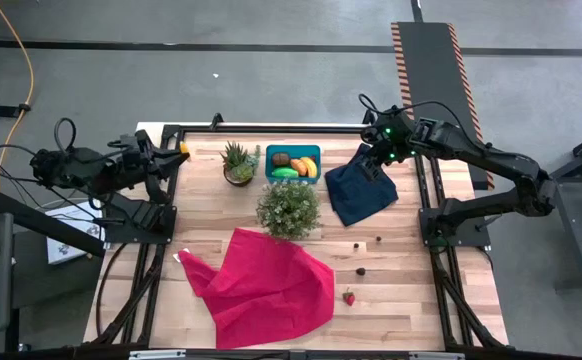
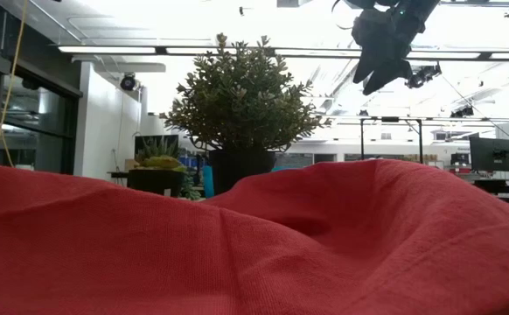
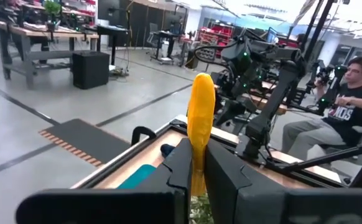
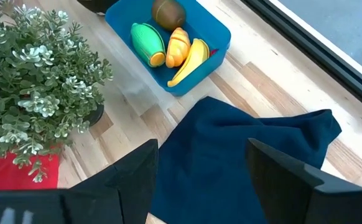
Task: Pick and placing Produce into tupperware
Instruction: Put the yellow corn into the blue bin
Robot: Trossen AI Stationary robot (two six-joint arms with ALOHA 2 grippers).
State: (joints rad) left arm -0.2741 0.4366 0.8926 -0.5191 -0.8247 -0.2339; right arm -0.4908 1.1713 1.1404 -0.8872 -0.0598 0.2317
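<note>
Both arms raised: left gripper (image 3: 196,168) pinching orange piece (image 3: 201,124), right gripper (image 4: 199,168) w/ jaws apart.

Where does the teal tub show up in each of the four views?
High view: tupperware at the table's far edge, centre.
Low view: mostly hidden behind the plants.
Left wrist view: tupperware at the picture's bottom left, beside the gripper fingers.
Right wrist view: tupperware at the picture's top, holding produce.
Shared landmark: bushy plant.

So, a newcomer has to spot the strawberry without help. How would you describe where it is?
Find the big red cloth on the table's near half. Just off that cloth's right edge, on bare wood, lies the strawberry. It is red with a green top, unlike the small dark bits farther back.
</note>
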